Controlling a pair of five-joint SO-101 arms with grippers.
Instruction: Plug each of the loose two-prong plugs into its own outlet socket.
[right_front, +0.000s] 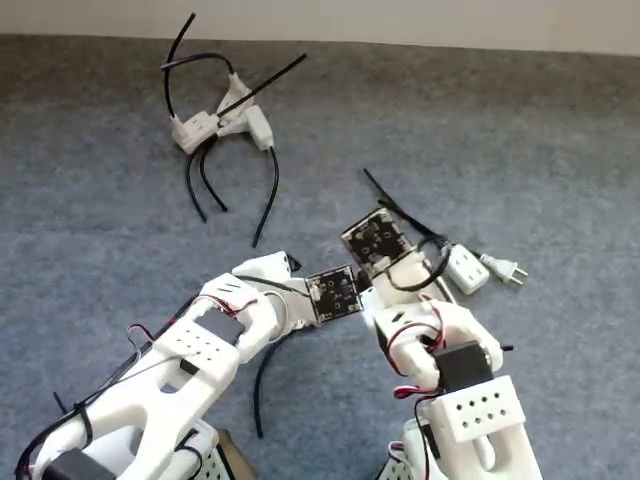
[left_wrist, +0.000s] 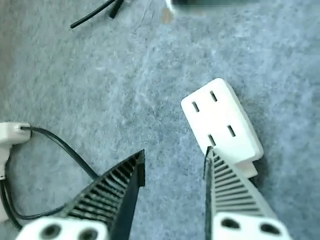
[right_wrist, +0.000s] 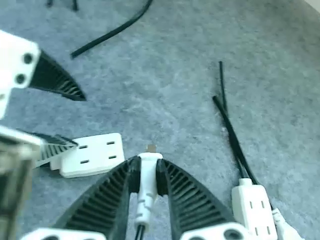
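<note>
The right end effector is clamped on a white plug, its prongs aimed at a nearby socket block but not yet in. The left end effector gapes wide, one finger touching that block. Another socket lies beside. Farther across the bench, a white pair looks already joined.

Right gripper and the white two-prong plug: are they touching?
Touching. The right wrist view shows the right gripper with its jaws pressed against both sides of the white plug, with no gap.
</note>
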